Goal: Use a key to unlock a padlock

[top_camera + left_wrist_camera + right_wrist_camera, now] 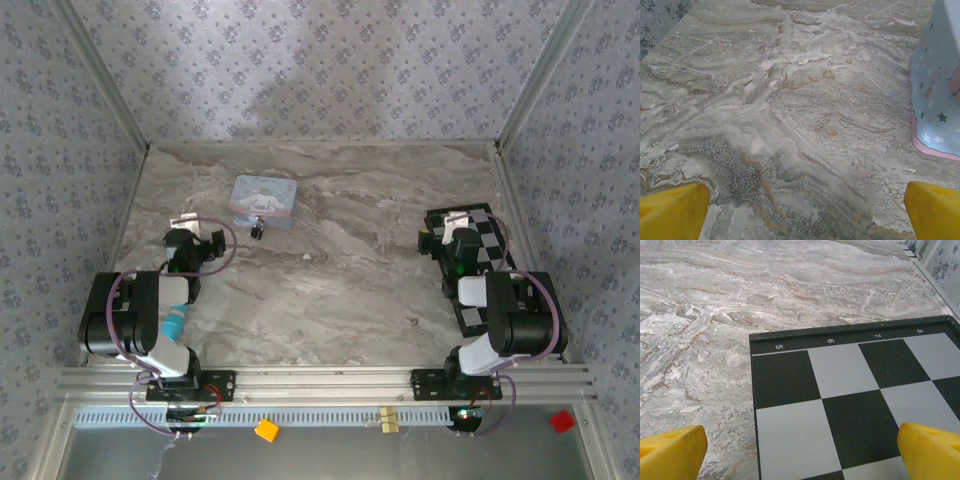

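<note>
The padlock (pixel 258 229) is a tiny black lump with a silvery bit, lying on the marble table just below the front edge of the pale blue cartoon tin (pixel 263 199). No key can be made out. My left gripper (pixel 188 229) sits to the left of the padlock, open, its yellow fingertips (pixel 672 210) wide apart over bare marble, with the tin's side (pixel 937 90) at the right of the left wrist view. My right gripper (pixel 447 240) stands open over the checkerboard (pixel 850 405), nothing between its fingertips (pixel 930 450).
The black-and-white checkerboard (pixel 480 270) lies along the right side under the right arm. Patterned walls enclose the table on three sides. An aluminium rail (pixel 320 380) runs along the near edge. Marble between the two arms is bare.
</note>
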### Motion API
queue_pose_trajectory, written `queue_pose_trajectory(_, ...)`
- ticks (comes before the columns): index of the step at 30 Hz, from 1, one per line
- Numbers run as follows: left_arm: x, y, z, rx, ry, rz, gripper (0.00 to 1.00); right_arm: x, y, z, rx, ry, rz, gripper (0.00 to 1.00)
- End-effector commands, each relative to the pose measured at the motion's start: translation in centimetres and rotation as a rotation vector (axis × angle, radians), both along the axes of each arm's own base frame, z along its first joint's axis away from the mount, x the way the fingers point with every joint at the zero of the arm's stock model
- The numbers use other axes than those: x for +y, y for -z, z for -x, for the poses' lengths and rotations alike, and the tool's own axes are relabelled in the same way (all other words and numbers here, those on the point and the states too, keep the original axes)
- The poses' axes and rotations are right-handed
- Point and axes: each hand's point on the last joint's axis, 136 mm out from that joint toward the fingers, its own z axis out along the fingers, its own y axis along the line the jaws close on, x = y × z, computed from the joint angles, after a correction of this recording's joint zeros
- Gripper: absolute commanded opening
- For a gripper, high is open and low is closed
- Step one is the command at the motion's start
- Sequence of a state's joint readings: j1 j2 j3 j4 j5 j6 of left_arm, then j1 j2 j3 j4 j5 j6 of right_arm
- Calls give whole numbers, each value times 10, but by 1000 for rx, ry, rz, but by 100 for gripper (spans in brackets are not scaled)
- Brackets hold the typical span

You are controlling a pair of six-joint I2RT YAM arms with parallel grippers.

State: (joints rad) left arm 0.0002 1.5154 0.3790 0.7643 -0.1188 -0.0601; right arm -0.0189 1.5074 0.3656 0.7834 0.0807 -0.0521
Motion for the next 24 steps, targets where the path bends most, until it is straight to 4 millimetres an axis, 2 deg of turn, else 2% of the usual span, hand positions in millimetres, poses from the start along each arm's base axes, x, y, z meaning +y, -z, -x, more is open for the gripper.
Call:
queue_pose_trajectory(1,0,-17,-14,-66,18,-8,100,3,-11,-11,-43,-7,-24,99)
queue_pose_trajectory(24,0,-17,-14,-64,18,-9,100,3,-10,-10,-39,-12,-32,99)
